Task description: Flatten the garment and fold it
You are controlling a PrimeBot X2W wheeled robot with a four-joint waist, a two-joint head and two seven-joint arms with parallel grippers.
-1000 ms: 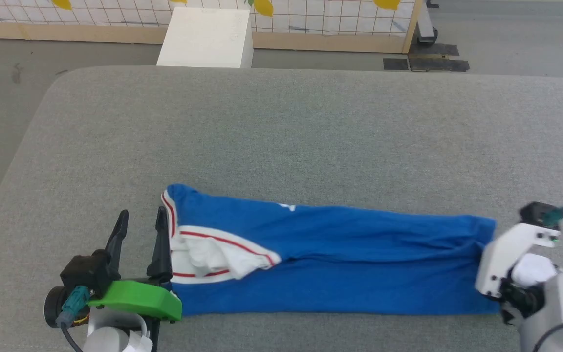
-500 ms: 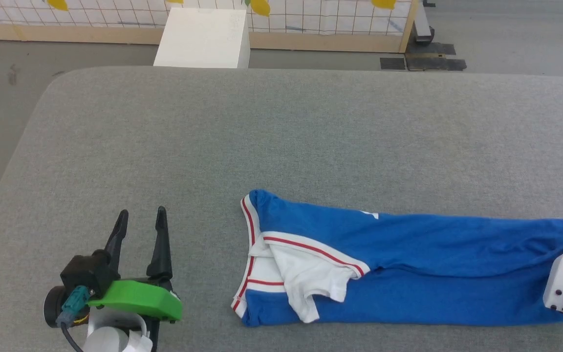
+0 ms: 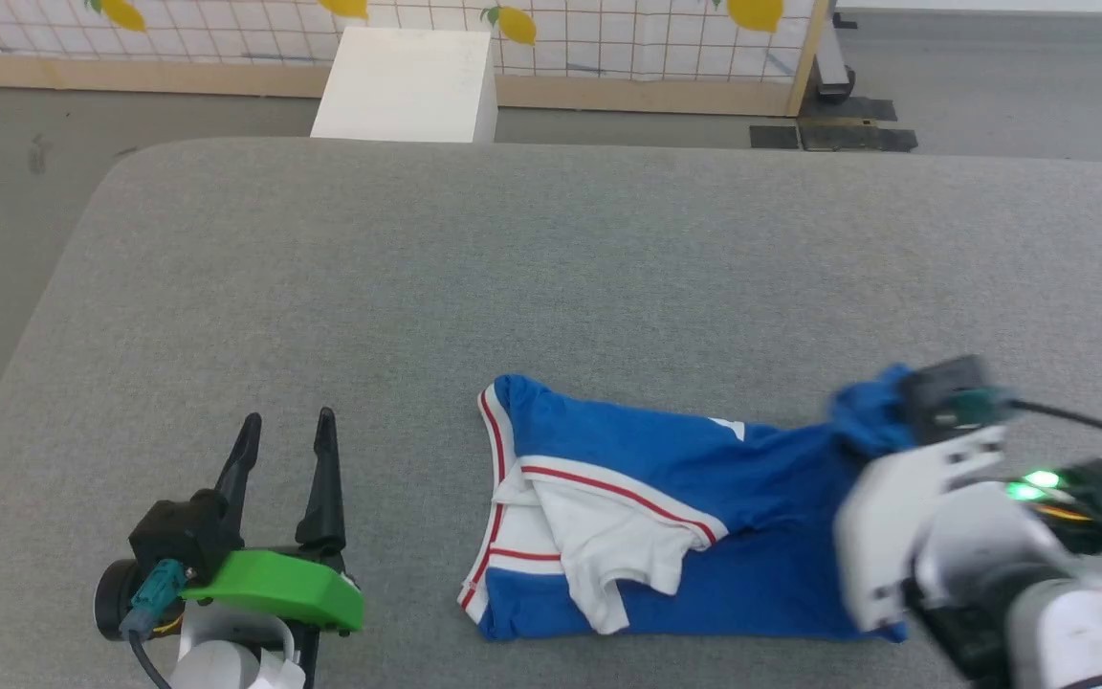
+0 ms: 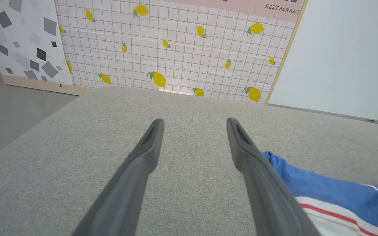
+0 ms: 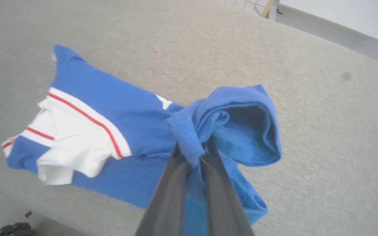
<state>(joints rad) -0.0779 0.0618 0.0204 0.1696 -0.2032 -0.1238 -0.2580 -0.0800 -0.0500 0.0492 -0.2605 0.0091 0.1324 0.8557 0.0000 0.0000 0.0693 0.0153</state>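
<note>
one end of the garment, seemingly raised, is pinched by right jaws; left jaws spread.

The head camera looks forward and down over the grey desk, the lemon-print wall along the frame's top. The left wrist camera sits low over the desk, facing that wall along the left claw. The right wrist camera looks steeply down the right claw, close on the garment, which all three views share.
</note>
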